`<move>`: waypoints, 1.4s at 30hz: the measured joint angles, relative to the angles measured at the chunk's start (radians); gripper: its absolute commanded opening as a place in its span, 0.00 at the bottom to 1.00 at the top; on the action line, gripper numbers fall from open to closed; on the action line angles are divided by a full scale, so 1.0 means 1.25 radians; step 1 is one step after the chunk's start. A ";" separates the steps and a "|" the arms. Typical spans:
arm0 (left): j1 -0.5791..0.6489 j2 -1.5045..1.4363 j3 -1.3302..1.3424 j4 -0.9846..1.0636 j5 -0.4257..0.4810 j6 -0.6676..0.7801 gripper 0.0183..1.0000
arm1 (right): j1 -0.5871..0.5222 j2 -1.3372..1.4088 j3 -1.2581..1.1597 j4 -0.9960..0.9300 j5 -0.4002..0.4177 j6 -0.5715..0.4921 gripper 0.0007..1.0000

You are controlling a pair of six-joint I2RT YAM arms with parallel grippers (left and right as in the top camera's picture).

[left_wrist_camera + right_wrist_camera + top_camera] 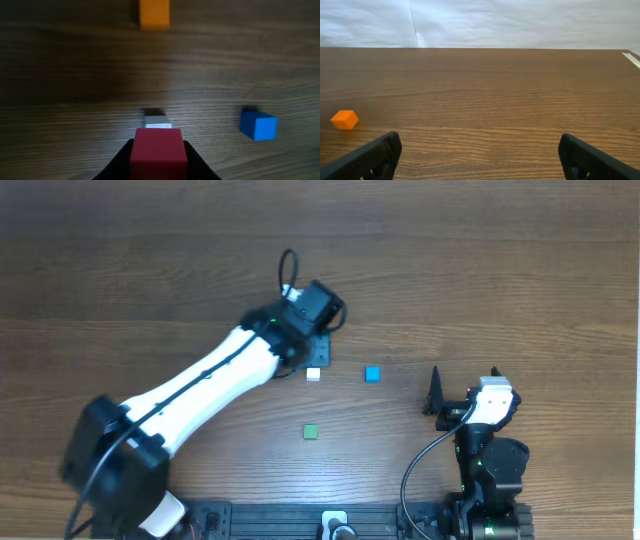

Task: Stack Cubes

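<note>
**Stacking of cubes, left arm loaded.** The left claw is closed on the red cube, one finger on each of two opposite side faces. The cube's top face and the face turned away from the wrist are left bare. The held cube hangs near the middle of the surface, close to the white cube. Whether it is squarely above the white cube or a little short of it cannot be settled from the wrist view. The right claw stands with its fingers wide apart and grips nothing, toward the right part of the edge where the arms are mounted.

**Handling.** The cubes look small, rigid and light, with flat, smooth faces and sharp edges, probably painted wood or plastic. They should not deform under the fingers, but they may slide if pinched off-centre. The best hold is across two parallel side faces, high enough that the bottom face stays free to seat on the cube below. A light cube is easily nudged, so the lower cube may shift if the upper one is released askew.

**Count.** There are five cubes, one of each colour.
- Red: held in the left claw.
- White: near the middle of the surface.
- Blue cube: beside the white one, on the side of the right edge and apart from it.
- Green cube: nearer the edge with the arm bases.
- Orange cube: beyond the white cube, well apart from it.
</note>
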 measured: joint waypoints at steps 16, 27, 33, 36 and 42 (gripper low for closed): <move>-0.025 0.100 0.046 -0.059 0.004 -0.035 0.04 | 0.000 0.000 0.000 0.000 0.000 0.000 0.99; -0.035 0.124 0.046 -0.077 0.007 -0.069 0.03 | 0.000 0.000 0.000 0.000 0.000 0.000 0.99; -0.035 0.128 0.046 -0.081 0.006 -0.077 0.03 | 0.000 0.000 0.000 0.000 0.000 0.000 0.99; -0.035 0.128 0.046 -0.082 0.006 -0.077 0.03 | 0.000 0.000 0.000 0.000 0.000 0.000 0.99; -0.035 0.136 0.046 -0.082 0.006 -0.077 0.03 | 0.000 0.000 0.000 0.000 0.000 0.000 0.99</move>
